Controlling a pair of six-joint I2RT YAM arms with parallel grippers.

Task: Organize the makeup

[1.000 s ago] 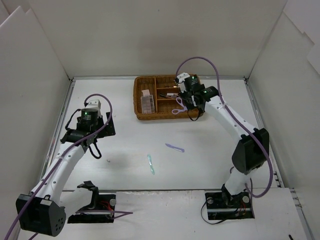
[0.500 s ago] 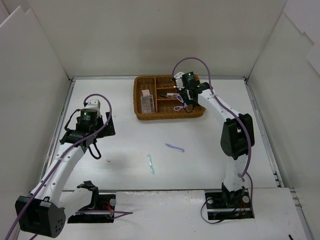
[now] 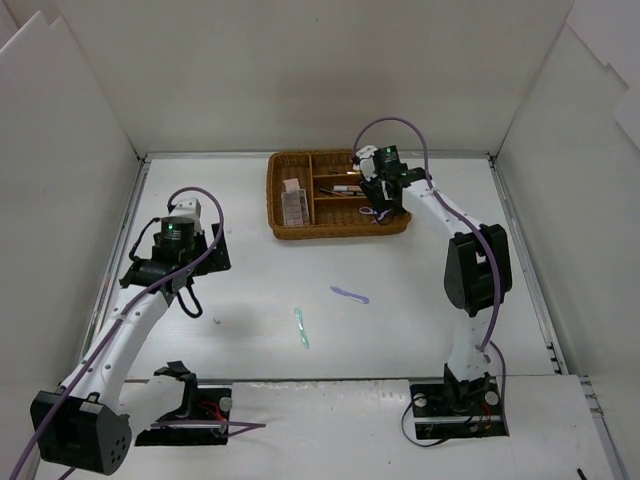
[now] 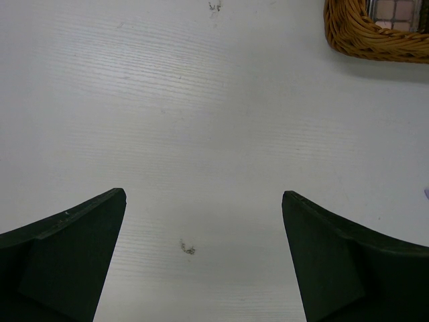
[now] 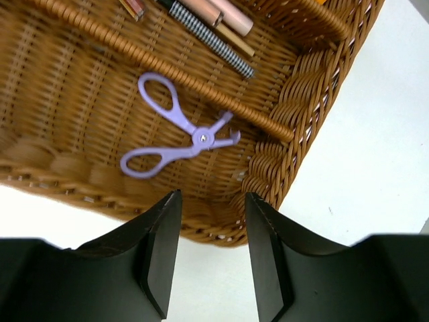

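The wicker tray (image 3: 271, 196) stands at the back middle. It holds a palette (image 3: 294, 205), pencils (image 3: 340, 188) and a lilac scissor-shaped tool (image 3: 365, 211). In the right wrist view that lilac tool (image 5: 177, 127) lies flat in the tray's front compartment (image 5: 295, 100), behind a divider from the pencils (image 5: 221, 27). My right gripper (image 5: 212, 196) is open and empty above the tray's front right corner (image 3: 383, 203). A second lilac tool (image 3: 349, 295) and a mint tool (image 3: 301, 328) lie on the table. My left gripper (image 4: 203, 194) is open and empty over bare table at the left (image 3: 212, 252).
White walls enclose the table on the left, back and right. The tray's corner (image 4: 362, 40) shows at the top right of the left wrist view. A small dark smudge (image 4: 187, 249) marks the table under the left gripper.
The right gripper held the lilac scissor-shaped tool over the tray and has let it go; it now lies in the front compartment. The left arm has not moved.
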